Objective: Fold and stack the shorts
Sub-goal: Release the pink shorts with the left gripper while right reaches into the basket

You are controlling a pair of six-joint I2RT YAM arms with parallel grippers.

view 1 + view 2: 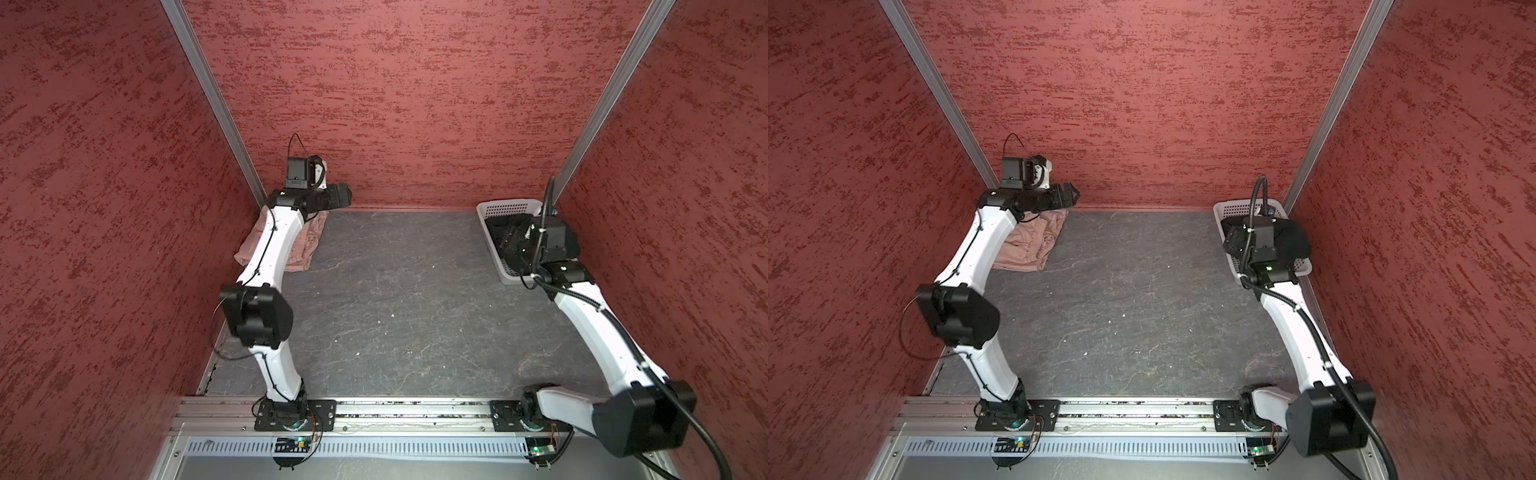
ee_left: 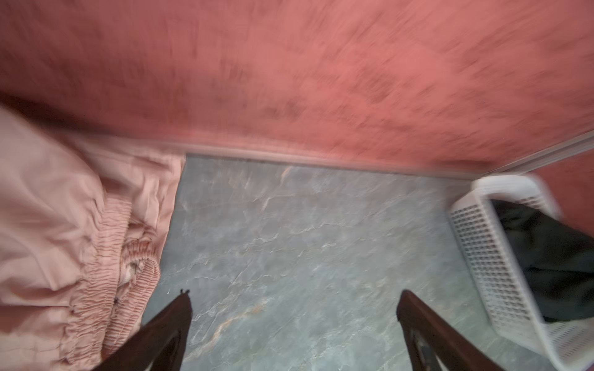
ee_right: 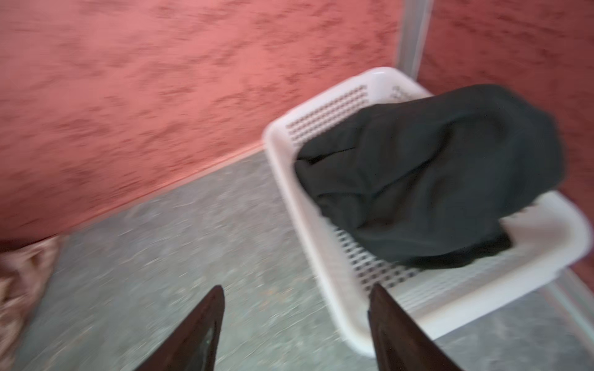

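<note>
The dusty pink shorts [image 1: 308,244] [image 1: 1032,245] lie folded in the far left corner, partly under my left arm, and their gathered waistband [image 2: 106,257] shows in the left wrist view. My left gripper [image 1: 343,195] [image 1: 1071,194] [image 2: 294,292] hangs open and empty above their far right corner, near the back wall. The black shorts [image 1: 1296,243] [image 3: 434,176] [image 2: 553,257] lie crumpled in the white basket [image 1: 505,208] [image 1: 1237,206] [image 3: 289,180]. My right gripper [image 1: 509,242] [image 1: 1231,242] [image 3: 297,287] hovers open over the basket's left rim, holding nothing.
The grey slate tabletop [image 1: 395,291] [image 1: 1125,291] stretches between the two arms. Red textured walls close in the back and both sides. The basket stands in the far right corner against the metal post [image 3: 413,32]. An aluminium rail [image 1: 415,409] runs along the front edge.
</note>
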